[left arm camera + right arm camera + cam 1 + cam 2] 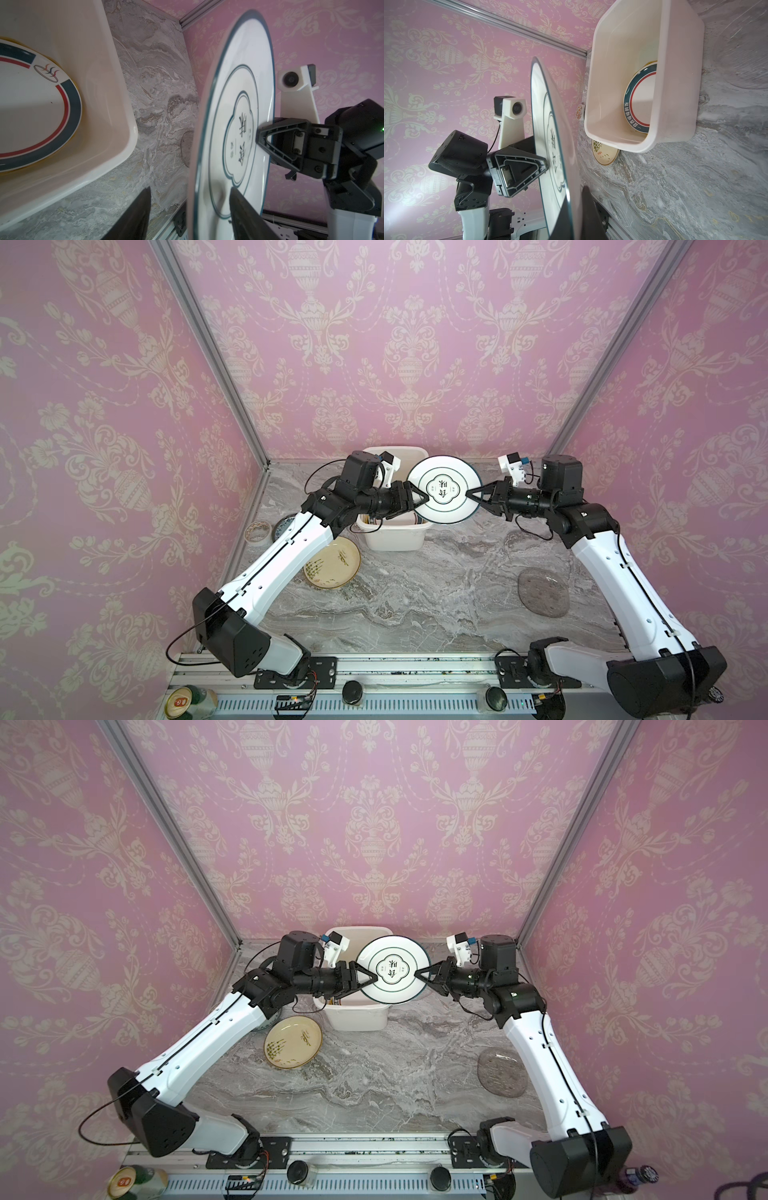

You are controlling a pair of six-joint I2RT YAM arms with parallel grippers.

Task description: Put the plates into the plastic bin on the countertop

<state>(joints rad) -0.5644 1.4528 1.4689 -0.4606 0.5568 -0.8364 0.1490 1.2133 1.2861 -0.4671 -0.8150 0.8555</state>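
Top views both show the lettered plate [444, 489] [392, 971] up in the air between the two arms, face up; it overlaps the right side of the plastic bin [392, 545] [357, 1019]; the right wrist view shows clear space between plate [550, 128] and bin [675, 83].

right gripper [467, 493] [417, 974]: fingers clamped on the plate's right rim; left wrist view confirms the pinch [261, 135].

left gripper [427, 498] [376, 979]: at the plate's left rim; in the left wrist view the fingers [245, 216] are apart and straddle the rim; one lies at the top face, the other stands off the underside with countertop visible in the gap; not clamped.

Bin sits at the far middle of the countertop [415, 605]; inside it a white plate with a dark blue and red rim band [31, 108] [641, 99] lies on the bottom; a yellow edge shows under it.

On the countertop: cream plate [334, 564] [293, 1042] with green sprigs, just near-left of the bin, partly under the left arm; clear grey glass plate [542, 591] [500, 1071] at right, beside the right arm; blue-patterned plate [282, 526] at far left, mostly hidden by the left arm, with a tape roll [257, 533] just left of it.
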